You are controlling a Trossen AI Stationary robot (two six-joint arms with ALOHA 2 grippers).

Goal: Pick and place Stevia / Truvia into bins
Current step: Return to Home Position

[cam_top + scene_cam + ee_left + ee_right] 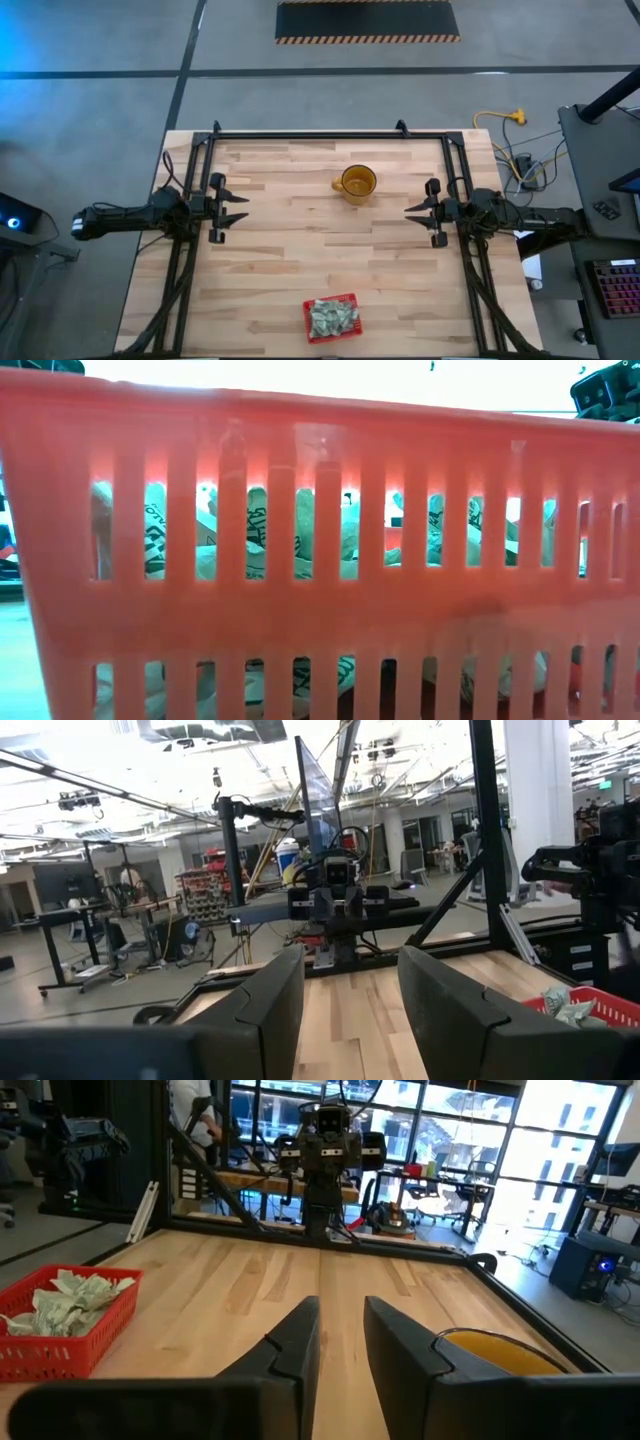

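Note:
A red mesh-sided bin (332,318) stands near the table's near edge; pale green and white Stevia packets (332,316) are heaped inside it. The low view is filled by the bin's slotted wall (320,510), with packets (250,530) showing through the slots. My left gripper (236,207) hovers open at the table's left side. My right gripper (416,211) hovers open at the right side. Both are far from the bin. The left wrist view catches the bin (590,1005) with packets, and so does the right wrist view (62,1325).
A translucent amber mug (357,183) stands toward the table's far side, its handle pointing left; its rim (495,1348) shows beside my right fingers. A black frame (330,134) runs along the table's far edge and sides. Bare wood lies between the arms.

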